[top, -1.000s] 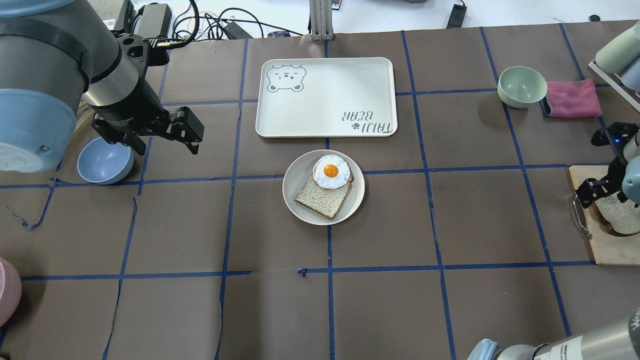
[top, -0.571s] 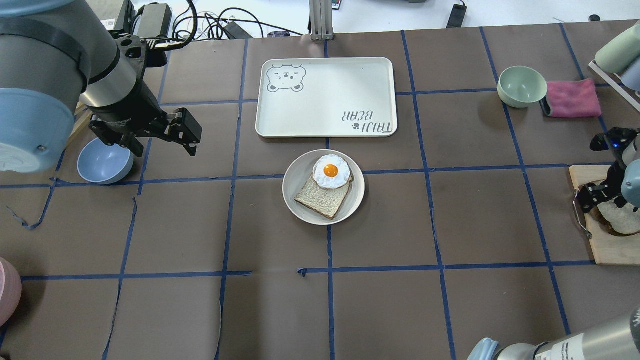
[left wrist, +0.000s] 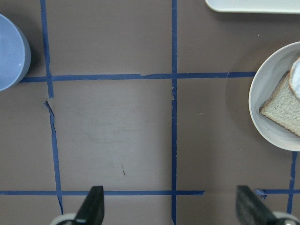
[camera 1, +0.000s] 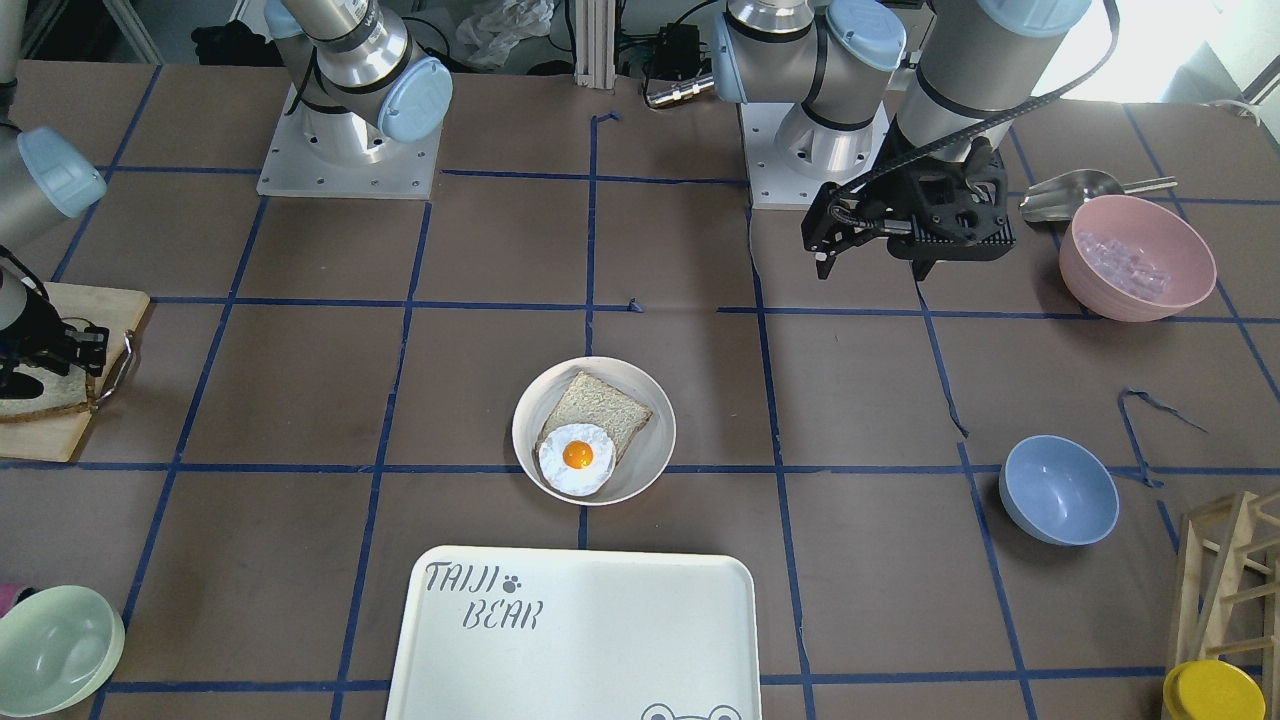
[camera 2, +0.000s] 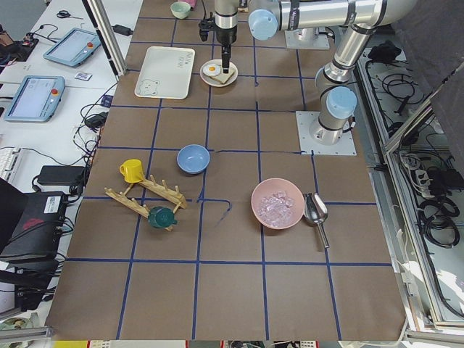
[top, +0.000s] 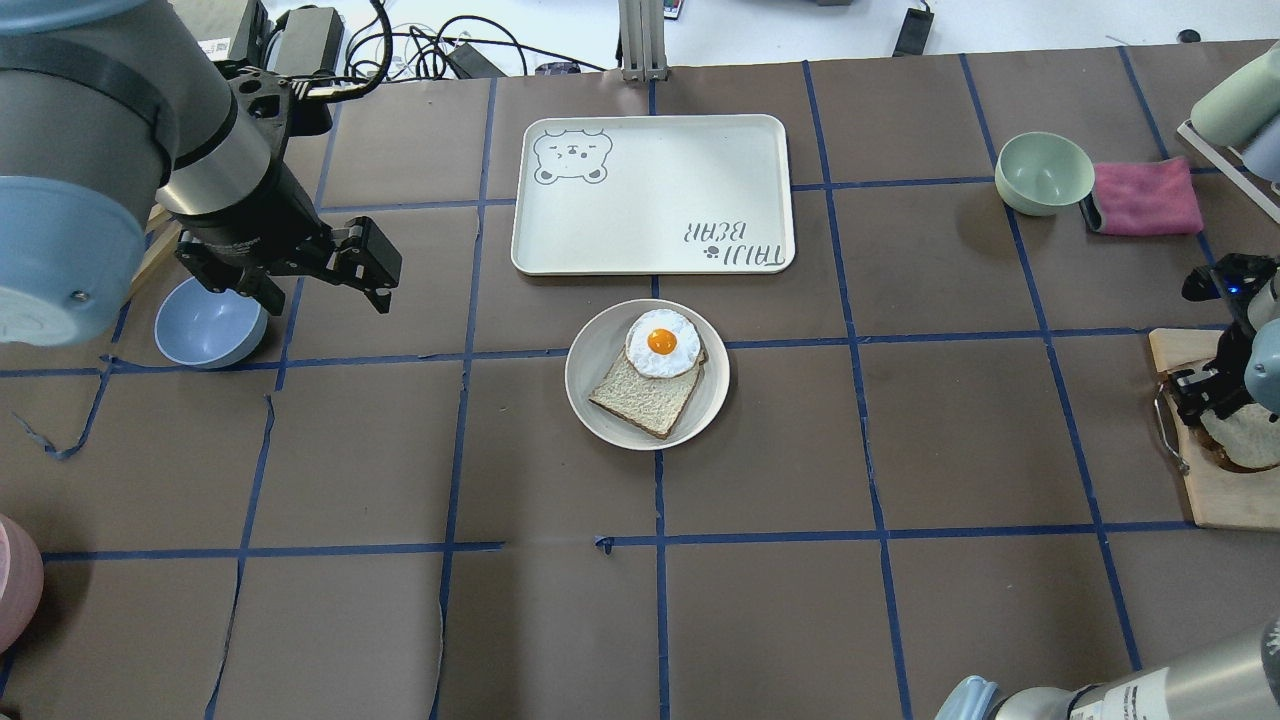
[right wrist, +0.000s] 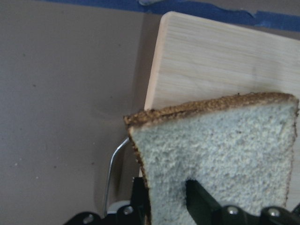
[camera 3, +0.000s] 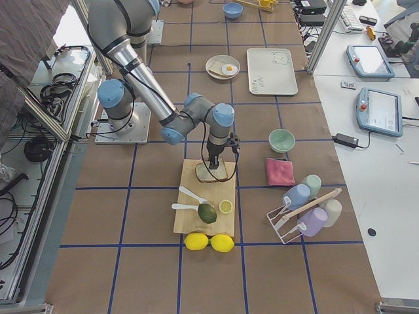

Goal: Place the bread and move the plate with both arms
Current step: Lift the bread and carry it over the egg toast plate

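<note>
The bread (top: 1245,440) lies on a wooden cutting board (top: 1215,495) at the table's right edge; it also shows in the front view (camera 1: 35,400) and fills the right wrist view (right wrist: 225,154). My right gripper (top: 1195,395) (right wrist: 168,197) stands upright over it, fingers closing on its left edge. The off-white plate (top: 590,350) (camera 1: 655,440) sits mid-table and holds a tan slice (top: 645,400) with a fried egg (top: 660,343). My left gripper (top: 390,285) (camera 1: 818,248) (left wrist: 172,208) hovers open and empty, left of the plate (left wrist: 262,93).
The white TAIJI BEAR tray (top: 650,190) lies just behind the plate. A blue bowl (top: 205,320) sits under my left arm. A green bowl (top: 1043,172) and pink cloth (top: 1145,197) are back right. A pink bowl (camera 1: 1135,255) and scoop (camera 1: 1060,195) stand near my left base.
My right gripper has been closing on the bread's edge. My left gripper has stayed still. Plate unmoved.
</note>
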Tool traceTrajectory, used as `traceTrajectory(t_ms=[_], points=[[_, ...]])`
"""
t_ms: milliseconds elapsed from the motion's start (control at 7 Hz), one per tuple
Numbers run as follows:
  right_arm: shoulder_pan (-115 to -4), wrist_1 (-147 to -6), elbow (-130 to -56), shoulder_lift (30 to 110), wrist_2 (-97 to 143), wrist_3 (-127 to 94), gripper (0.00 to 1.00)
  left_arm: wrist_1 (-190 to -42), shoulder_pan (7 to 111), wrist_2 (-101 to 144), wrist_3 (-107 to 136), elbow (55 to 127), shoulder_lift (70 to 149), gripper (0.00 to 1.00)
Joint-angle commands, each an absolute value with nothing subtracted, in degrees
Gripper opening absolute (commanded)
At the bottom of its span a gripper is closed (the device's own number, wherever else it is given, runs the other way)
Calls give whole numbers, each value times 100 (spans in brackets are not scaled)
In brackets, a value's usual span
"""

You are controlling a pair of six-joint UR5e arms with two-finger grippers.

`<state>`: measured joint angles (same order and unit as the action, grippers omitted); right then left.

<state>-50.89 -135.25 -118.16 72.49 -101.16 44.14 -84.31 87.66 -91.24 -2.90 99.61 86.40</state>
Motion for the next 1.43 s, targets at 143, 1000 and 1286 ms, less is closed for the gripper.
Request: traceTrajectory(t_ms=[143, 1000, 1286], points=[[-5089, -13526, -11795, 7312, -10116, 4377, 0, -8437, 8763, -9114, -290, 9967, 8640, 100], [-5281, -13115, -11216, 7672, -10538, 4089, 0, -8437, 8763, -9088, -290, 9976, 8657, 100], [-6069, -12956, -11171, 8031, -10854, 3415, 0, -8438, 8737, -9071, -290, 9967, 8657, 100]])
